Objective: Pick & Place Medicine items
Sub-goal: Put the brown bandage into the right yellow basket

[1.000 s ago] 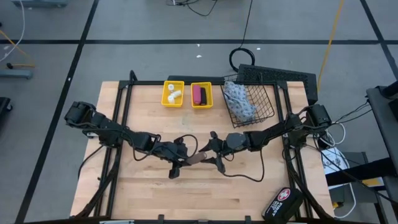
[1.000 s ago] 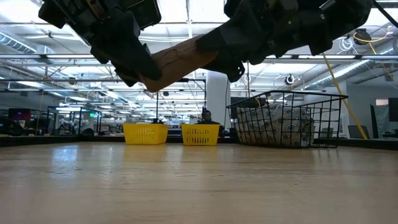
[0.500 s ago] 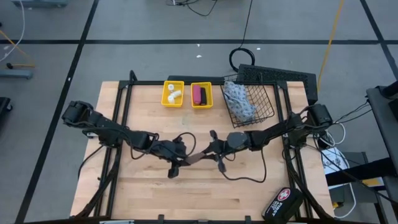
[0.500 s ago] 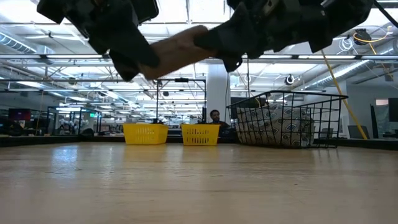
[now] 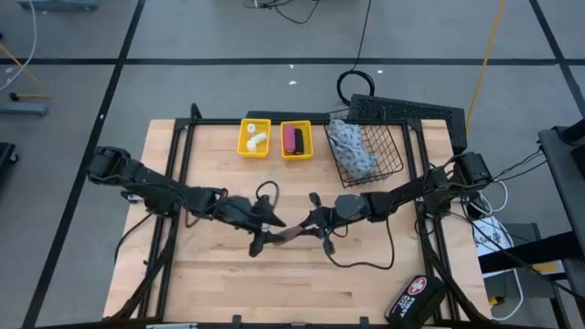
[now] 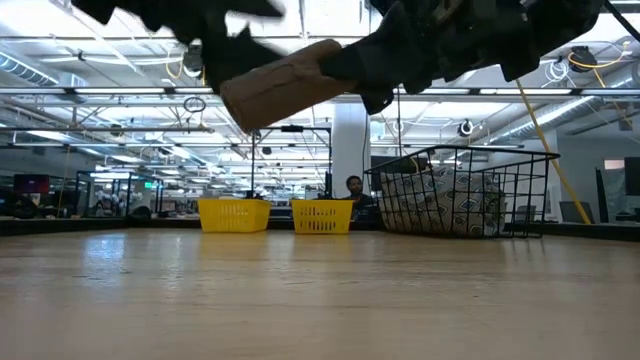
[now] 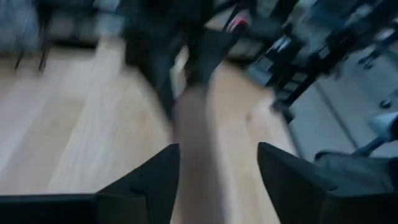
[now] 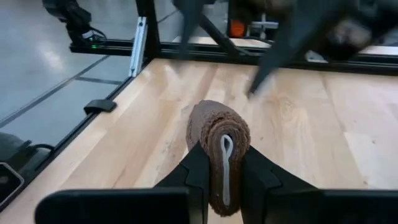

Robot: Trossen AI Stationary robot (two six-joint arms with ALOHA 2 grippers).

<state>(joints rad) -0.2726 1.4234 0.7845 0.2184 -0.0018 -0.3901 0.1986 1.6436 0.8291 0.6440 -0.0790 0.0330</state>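
Note:
A brown roll [image 5: 291, 234] hangs in the air over the middle of the table. My right gripper [image 5: 309, 228] is shut on its right end, and the roll [image 6: 285, 82] sticks out of that gripper [image 6: 372, 68] toward the table's left. My left gripper [image 5: 264, 232] stands open just left of the roll. In its wrist view its two fingers [image 7: 155, 183] flank the blurred roll [image 7: 196, 143] with a gap only on the right side. My right gripper pinches the roll's right end [image 8: 219, 146] between its two fingers [image 8: 198, 169], which come in about level from the table's right and lie along the roll. The roll is lifted clear of the table. It lies nearly level, its free end [image 6: 240, 98] dipping slightly.
At the far edge stand two yellow bins, one [image 5: 254, 137] with white bottles and one [image 5: 295, 140] with magenta and dark items. A wire basket [image 5: 388, 151] holds a blue-white pouch [image 5: 352, 151]. A black case with a cross [image 5: 416, 297] lies at the near right corner.
My left gripper has opened, let go of the roll's left end and risen. The roll has stayed in the air in my right gripper.

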